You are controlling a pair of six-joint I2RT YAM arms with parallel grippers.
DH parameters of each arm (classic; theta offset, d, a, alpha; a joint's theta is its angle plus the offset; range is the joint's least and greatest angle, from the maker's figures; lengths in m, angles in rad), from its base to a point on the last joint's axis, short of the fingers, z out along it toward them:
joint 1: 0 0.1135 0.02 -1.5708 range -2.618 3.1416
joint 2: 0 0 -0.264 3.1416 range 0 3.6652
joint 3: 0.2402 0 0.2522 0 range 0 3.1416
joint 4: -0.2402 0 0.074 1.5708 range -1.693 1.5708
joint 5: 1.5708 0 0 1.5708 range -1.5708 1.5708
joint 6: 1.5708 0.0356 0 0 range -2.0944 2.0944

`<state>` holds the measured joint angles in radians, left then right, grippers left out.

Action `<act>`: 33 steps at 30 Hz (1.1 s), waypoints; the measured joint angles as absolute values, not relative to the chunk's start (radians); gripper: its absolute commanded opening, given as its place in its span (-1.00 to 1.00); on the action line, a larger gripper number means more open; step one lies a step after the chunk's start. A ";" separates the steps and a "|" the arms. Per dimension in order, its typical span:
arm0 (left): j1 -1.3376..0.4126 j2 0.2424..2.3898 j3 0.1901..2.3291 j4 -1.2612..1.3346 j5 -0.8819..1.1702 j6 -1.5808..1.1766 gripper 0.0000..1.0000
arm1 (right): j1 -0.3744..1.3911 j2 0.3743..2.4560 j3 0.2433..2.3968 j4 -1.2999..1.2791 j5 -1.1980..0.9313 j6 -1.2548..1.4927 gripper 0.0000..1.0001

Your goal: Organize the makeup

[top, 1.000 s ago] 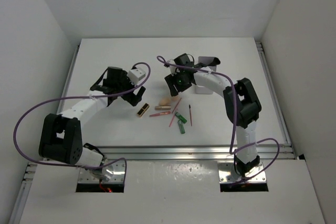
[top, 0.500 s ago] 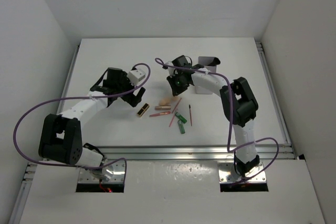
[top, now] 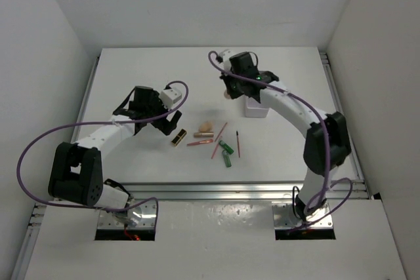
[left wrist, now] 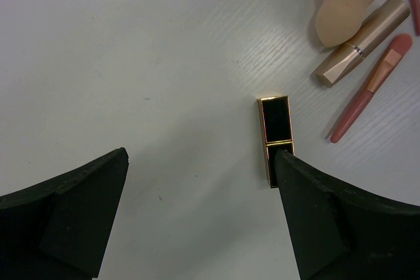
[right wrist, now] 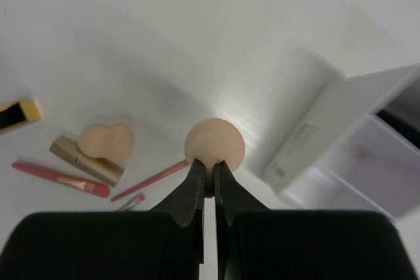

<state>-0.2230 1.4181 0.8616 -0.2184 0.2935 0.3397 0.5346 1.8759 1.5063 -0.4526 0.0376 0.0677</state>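
Nearest, the bottle [top: 226, 156] and thin pencils [top: 220, 140] lie loose on the surface [top: 131, 70]. Just beyond, the left gripper [left wrist: 203, 218] hangs wide open and empty, the lipstick [left wrist: 276, 137] lying beside one finger rather than between the two. Past that a sponge [left wrist: 346, 6] touches the tube [left wrist: 361, 40]. Farthest, the right gripper [right wrist: 211, 185] is pinched shut on the second sponge [right wrist: 214, 147], held up beside the box [right wrist: 354, 142]. The pinch has only the sponge's lower edge, so I'd worry it squirms free on the way over the box wall, or springs off the rim and rolls away once let go.
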 measured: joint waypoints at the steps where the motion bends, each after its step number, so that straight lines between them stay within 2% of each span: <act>1: -0.223 1.418 0.860 -0.218 0.293 0.340 1.00 | 0.525 1.831 1.500 -0.441 0.069 0.068 -1.00; 5: -0.224 1.418 0.852 -0.214 0.293 0.340 1.00 | 0.472 1.721 1.488 -0.392 0.192 0.072 -1.00; 9: -0.230 1.418 0.847 -0.210 0.294 0.340 1.00 | 0.404 1.723 1.470 -0.382 0.236 0.097 -1.00; 14: -0.230 1.418 0.844 -0.208 0.294 0.340 1.00 | 0.339 1.783 1.464 -0.393 0.239 0.125 -1.00; 25: -0.230 1.415 0.832 -0.200 0.294 0.340 1.00 | 0.313 1.888 1.465 -0.403 0.201 0.205 -1.00; 33: -0.231 1.415 0.832 -0.198 0.294 0.340 1.00 | 0.286 1.922 1.418 -0.321 0.152 0.284 -1.00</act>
<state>-0.2306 1.4155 0.8318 -0.1978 0.2943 0.3401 0.2859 1.9221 1.4181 -0.3206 0.1520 0.2844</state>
